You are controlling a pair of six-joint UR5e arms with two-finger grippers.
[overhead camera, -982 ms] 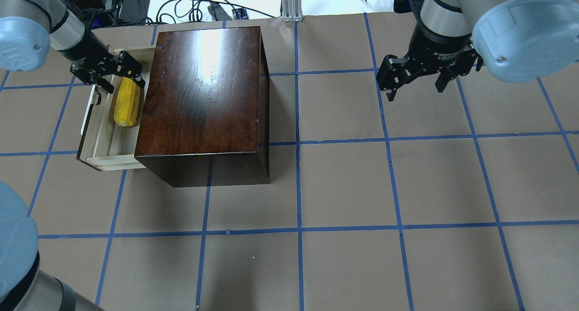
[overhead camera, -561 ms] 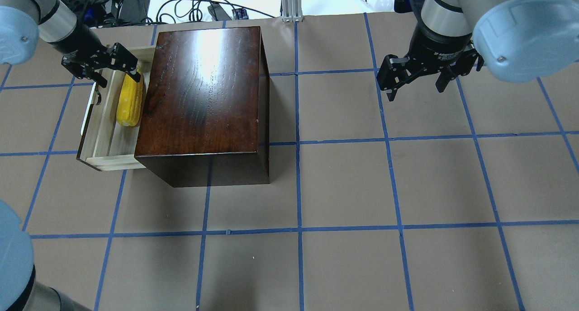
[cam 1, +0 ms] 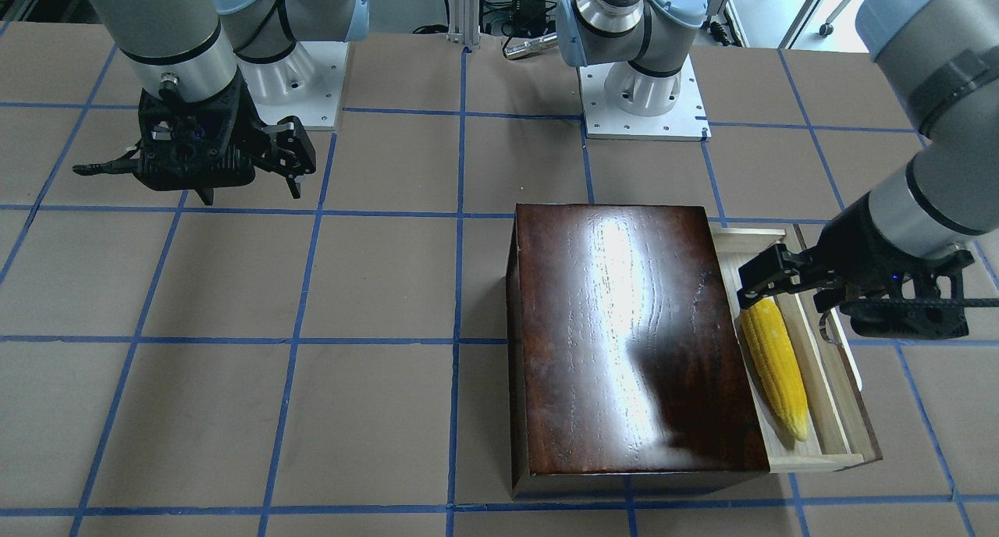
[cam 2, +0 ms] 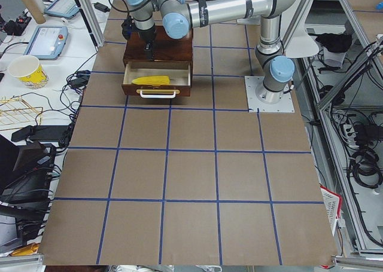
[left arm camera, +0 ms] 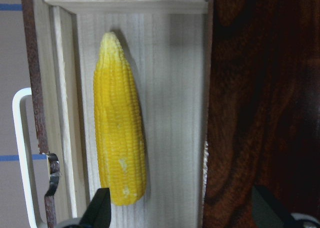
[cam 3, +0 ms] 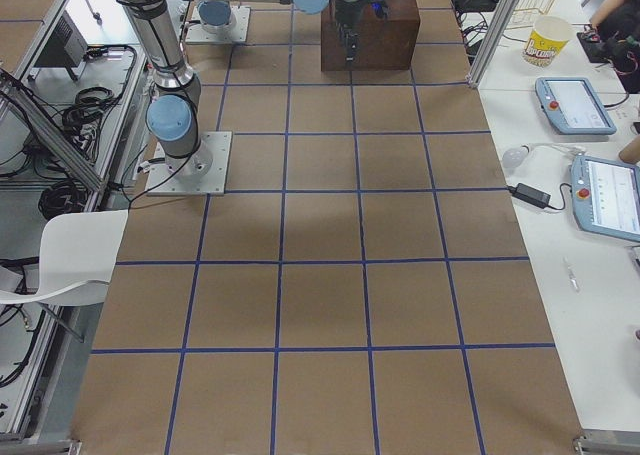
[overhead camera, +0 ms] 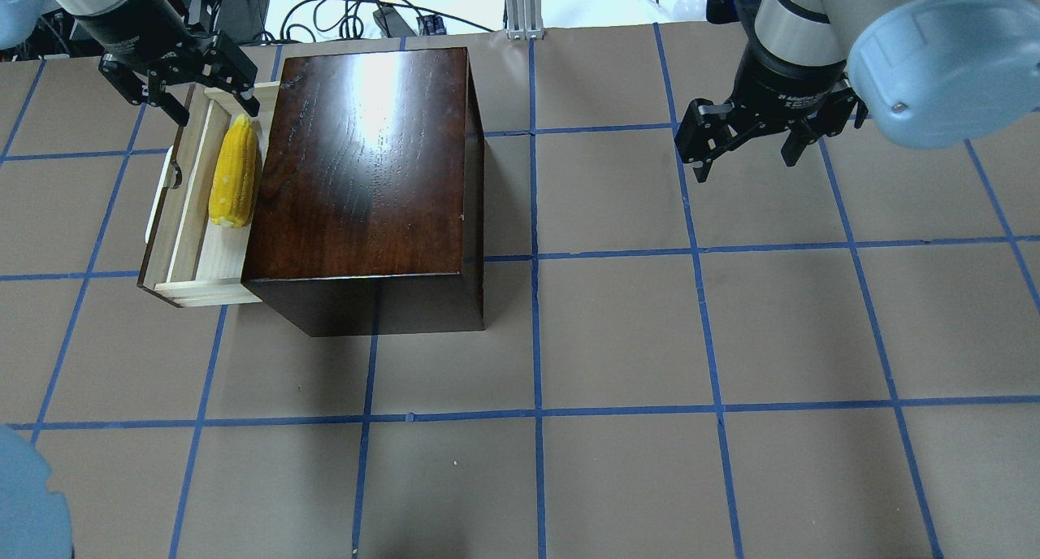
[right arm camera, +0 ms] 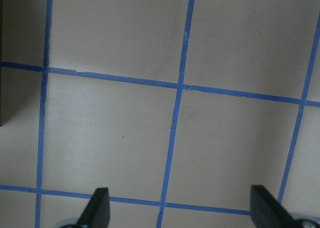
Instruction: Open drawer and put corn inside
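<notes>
The drawer (overhead camera: 191, 242) is pulled out of the dark reddish-brown box (overhead camera: 366, 169) toward the table's left; its white handle (overhead camera: 162, 193) faces outward. The yellow corn (overhead camera: 233, 181) lies loose in the drawer, nearer the handle side; it also shows in the front view (cam 1: 776, 365) and the left wrist view (left arm camera: 120, 143). My left gripper (overhead camera: 188, 96) is open and empty, raised above the drawer's far end. My right gripper (overhead camera: 747, 149) is open and empty, hovering over bare table far to the right.
The table is brown paper with a blue tape grid (overhead camera: 536, 340). Cables and gear (overhead camera: 341, 10) lie beyond the far edge. An aluminium post (overhead camera: 524, 6) stands at the back middle.
My left gripper has moved up and back from the corn, toward the drawer's far end. The corn stays lying in the drawer. The right arm has not moved.
</notes>
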